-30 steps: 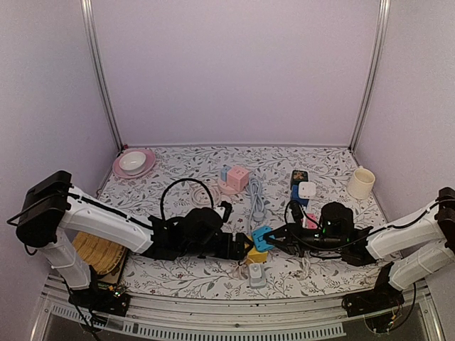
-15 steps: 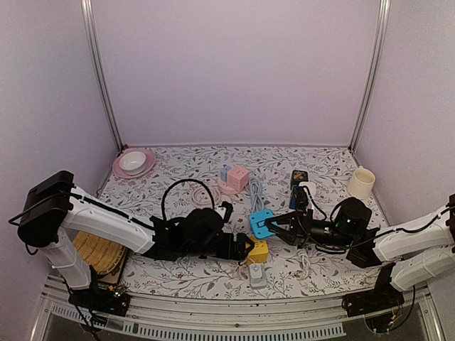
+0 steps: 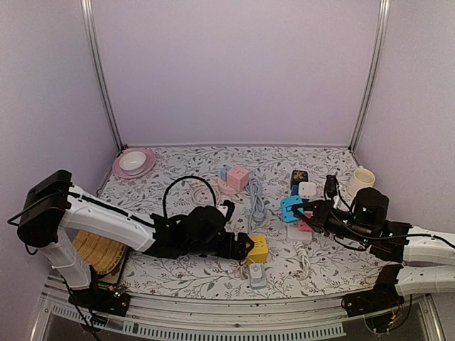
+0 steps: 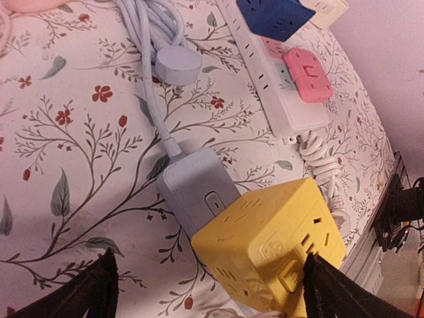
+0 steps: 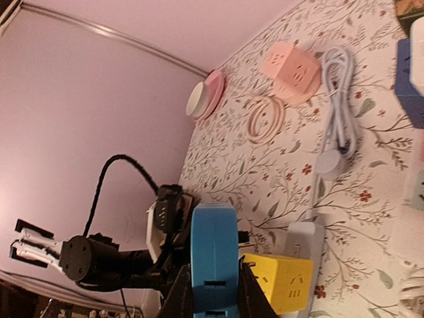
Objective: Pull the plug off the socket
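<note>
The yellow cube socket (image 3: 257,249) (image 4: 265,245) (image 5: 278,278) lies on the flowered table near the front, pressed against a pale grey adapter (image 4: 199,189). My left gripper (image 3: 245,246) (image 4: 209,260) stands open around it; the right-hand finger touches the cube and the left-hand finger is well apart from it. The blue plug (image 3: 290,208) (image 5: 214,252) hangs in the air to the right of the socket, free of it, above the white power strip (image 3: 302,231). My right gripper (image 3: 298,211) (image 5: 213,278) is shut on the blue plug.
The power strip (image 4: 265,73) carries a pink plug (image 4: 308,66). A coiled white cable (image 3: 256,199) and a pink cube socket (image 3: 237,176) lie mid-table. A pink plate with a bowl (image 3: 134,163) is back left, a cream mug (image 3: 360,182) back right, a wicker mat (image 3: 96,252) front left.
The right gripper has carried the blue plug away from the yellow socket, up and to the right, to above the power strip. The left gripper and the socket stay put.
</note>
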Action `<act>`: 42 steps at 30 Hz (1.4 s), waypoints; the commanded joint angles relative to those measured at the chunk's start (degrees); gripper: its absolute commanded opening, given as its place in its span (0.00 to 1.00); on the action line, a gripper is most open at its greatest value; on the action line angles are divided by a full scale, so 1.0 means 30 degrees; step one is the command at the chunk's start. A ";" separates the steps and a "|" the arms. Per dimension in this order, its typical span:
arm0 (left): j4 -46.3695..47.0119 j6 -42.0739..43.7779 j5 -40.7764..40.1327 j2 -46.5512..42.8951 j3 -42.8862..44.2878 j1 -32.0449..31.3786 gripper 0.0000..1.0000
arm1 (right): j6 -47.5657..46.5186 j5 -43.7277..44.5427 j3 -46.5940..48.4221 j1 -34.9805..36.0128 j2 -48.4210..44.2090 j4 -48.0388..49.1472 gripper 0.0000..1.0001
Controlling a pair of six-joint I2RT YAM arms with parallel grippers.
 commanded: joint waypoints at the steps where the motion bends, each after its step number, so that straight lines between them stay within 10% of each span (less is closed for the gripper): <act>1: -0.0616 0.0772 -0.0243 -0.0751 0.0347 -0.0207 0.97 | -0.1476 0.5011 0.0495 -0.0656 -0.2298 -0.6273 0.03; 7: -0.0548 0.0977 -0.0258 -0.1213 0.0347 -0.0243 0.97 | -0.3431 0.7690 0.2035 -0.2497 -0.2595 -0.9777 0.03; 23: -0.1951 0.1292 -0.1264 -0.3733 -0.0180 -0.0271 0.97 | -0.7780 -0.1884 0.0857 -1.5436 0.3272 -0.5941 0.06; 42: -0.1761 0.0696 -0.1854 -0.4205 -0.1363 -0.0283 0.97 | -0.8425 -0.4040 -0.0165 -1.6439 0.3156 -0.5539 0.62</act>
